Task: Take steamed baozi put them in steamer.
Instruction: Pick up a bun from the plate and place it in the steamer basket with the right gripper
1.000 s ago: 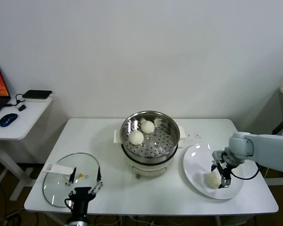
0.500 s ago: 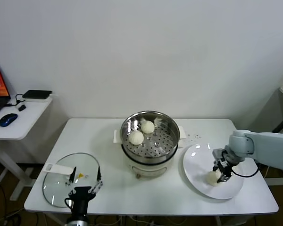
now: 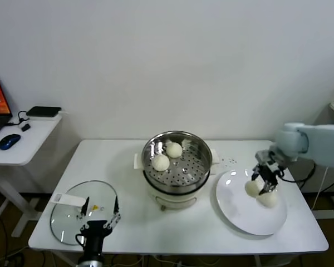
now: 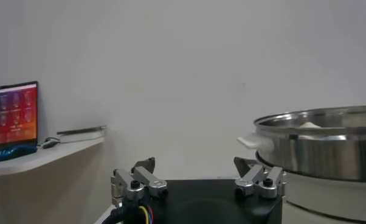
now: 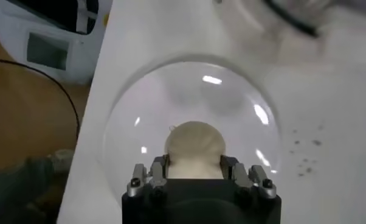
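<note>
The steel steamer [image 3: 204,151] stands mid-table on its cream base, and its side shows at the right edge of the left wrist view [image 4: 329,141]. Two baozi [image 3: 161,162] [image 3: 174,149] lie on its perforated tray. My right gripper [image 3: 261,189] hangs above the white plate [image 3: 239,218], shut on a third baozi [image 5: 194,146] that is clear of the plate [image 5: 134,115]. In the head view two pale buns [image 3: 251,189] [image 3: 269,198] show by its fingertips; I cannot tell which one is gripped. My left gripper [image 3: 103,214] [image 4: 195,167] is parked open at the table's front left.
A round glass lid [image 3: 72,214] lies flat at the front left, under the left gripper. A side desk [image 3: 22,139] with a laptop and blue mouse stands off to the left. The table's right edge runs close to the plate.
My right gripper closed on a baozi on the plate and rose with it, moving up and toward the back of the table. The left arm stayed still.
</note>
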Robot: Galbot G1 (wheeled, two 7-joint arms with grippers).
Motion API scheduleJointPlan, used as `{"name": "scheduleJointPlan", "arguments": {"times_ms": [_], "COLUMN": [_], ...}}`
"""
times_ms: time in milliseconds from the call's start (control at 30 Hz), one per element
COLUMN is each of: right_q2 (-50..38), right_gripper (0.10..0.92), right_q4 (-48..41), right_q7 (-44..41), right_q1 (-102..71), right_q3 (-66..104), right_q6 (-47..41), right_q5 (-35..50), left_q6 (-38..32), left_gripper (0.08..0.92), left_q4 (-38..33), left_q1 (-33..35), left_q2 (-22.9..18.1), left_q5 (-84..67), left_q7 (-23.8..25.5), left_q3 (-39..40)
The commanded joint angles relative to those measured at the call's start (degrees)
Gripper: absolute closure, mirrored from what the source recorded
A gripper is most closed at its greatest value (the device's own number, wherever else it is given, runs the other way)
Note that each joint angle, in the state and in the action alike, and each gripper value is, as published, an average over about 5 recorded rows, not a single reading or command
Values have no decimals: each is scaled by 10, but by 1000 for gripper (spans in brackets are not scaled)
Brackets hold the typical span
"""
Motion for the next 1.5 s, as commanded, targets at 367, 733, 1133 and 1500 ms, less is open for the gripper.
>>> {"name": "scheduleJointPlan", "arguments": {"times_ms": [367, 733, 1133, 1500], "right_q2": [172, 313, 375, 400], "right_gripper": [440, 437, 422, 414], "right_q4": [0, -55, -169, -212], "right_q7": [-24, -7, -8, -21], "right_q1": [146, 36, -90, -123], "right_q3": [89, 109, 105, 106], "right_q6": [244, 322, 358, 376], "right_q5": [71, 9, -42, -56], "left_q6": [-5, -12, -11, -16], "left_gripper": [177, 177, 177, 177], "left_q4": [2, -1, -3, 5], "left_q1": [3, 9, 8, 6], "left_q2": [4, 4, 1, 0], "left_q5": [0, 5, 3, -4], "left_q7": [-2, -1, 1, 1], "left_q3": [1, 0, -4, -14]}}
